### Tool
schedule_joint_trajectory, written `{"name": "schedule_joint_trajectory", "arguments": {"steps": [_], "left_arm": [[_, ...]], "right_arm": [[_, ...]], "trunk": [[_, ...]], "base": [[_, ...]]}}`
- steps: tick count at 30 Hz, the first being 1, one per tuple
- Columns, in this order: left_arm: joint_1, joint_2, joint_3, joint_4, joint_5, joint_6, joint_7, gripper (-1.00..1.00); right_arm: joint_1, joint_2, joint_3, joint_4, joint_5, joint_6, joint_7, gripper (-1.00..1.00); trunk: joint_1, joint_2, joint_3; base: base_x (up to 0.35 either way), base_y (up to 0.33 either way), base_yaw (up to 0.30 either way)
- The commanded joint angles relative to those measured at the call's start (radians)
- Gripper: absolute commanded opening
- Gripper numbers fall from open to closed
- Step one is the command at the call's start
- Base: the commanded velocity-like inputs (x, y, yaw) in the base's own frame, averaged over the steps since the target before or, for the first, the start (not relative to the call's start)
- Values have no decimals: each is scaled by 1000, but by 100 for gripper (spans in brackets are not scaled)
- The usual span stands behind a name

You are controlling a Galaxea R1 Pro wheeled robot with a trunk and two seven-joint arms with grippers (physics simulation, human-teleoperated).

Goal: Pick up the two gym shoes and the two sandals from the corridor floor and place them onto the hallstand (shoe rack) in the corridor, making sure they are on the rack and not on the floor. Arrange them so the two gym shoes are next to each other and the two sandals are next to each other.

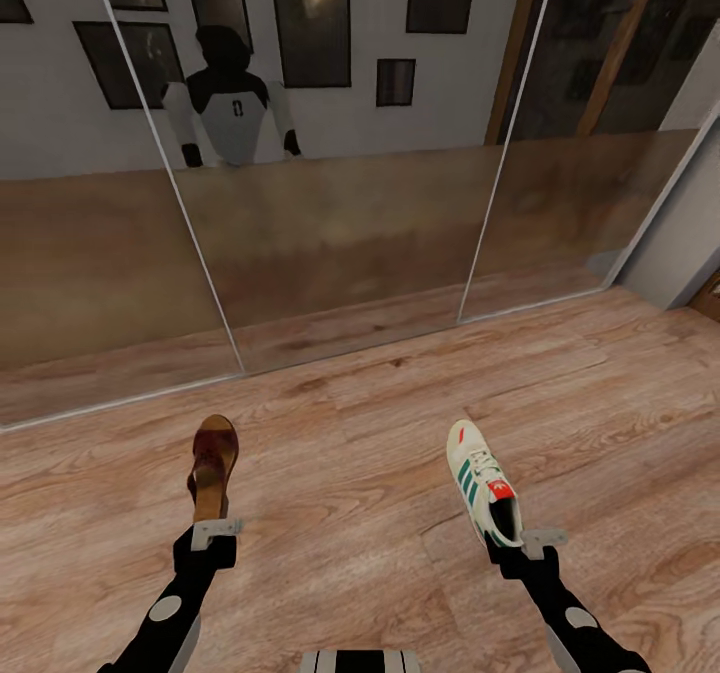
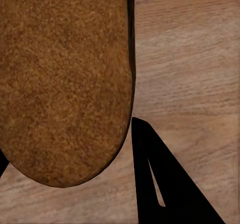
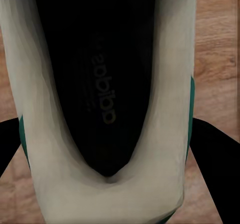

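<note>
While both arms reach forward over the corridor floor (image 1: 380,513), each one has a shoe at its tip: the left gripper (image 1: 216,530) is clamped on the heel end of a brown sandal (image 1: 213,465), and the right gripper (image 1: 530,541) is pinching the heel of a white gym shoe (image 1: 482,481) with green stripes and a red tongue label. Look at the left wrist view: the sandal's tan insole (image 2: 62,79) looms large, with a black finger (image 2: 165,184) hard against its edge and wood planks behind. Over on the right wrist view, the gym shoe's dark inner sole (image 3: 102,84) and pale collar sit squarely between two black fingers (image 3: 217,159), one on each side of the heel. From the head view both shoes point away from the robot, toes toward a mirrored sliding door (image 1: 340,203), the sandal on the left, the sneaker well apart on the right. Whether they are lifted off the planks or resting on them, I cannot tell. The mirror throws back the floor, framed pictures on a grey wall, and the robot's own white-and-black reflection (image 1: 232,103).
</note>
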Motion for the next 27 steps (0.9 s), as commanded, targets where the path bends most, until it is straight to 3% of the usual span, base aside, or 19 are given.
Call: {"name": "schedule_joint_trajectory", "arguments": {"steps": [1,7,20,27], "left_arm": [[0,-1,1,1,-10,-2,3,-100],[0,-4,1,9,-8,-4,3,-100],[0,-11,0,33,-11,-6,3,-100],[26,-5,3,44,-11,-6,5,-100]], "right_arm": [[0,0,-8,2,9,-4,6,-100],[12,-9,-9,57,10,-5,6,-100],[22,-10,-9,60,9,-5,5,-100],[22,-8,-8,60,9,-5,4,-100]], "trunk": [[-4,7,3],[-27,49,30],[-27,49,50],[-27,49,59]], "base": [[0,0,0],[0,0,0],[0,0,1],[0,0,139]]}}
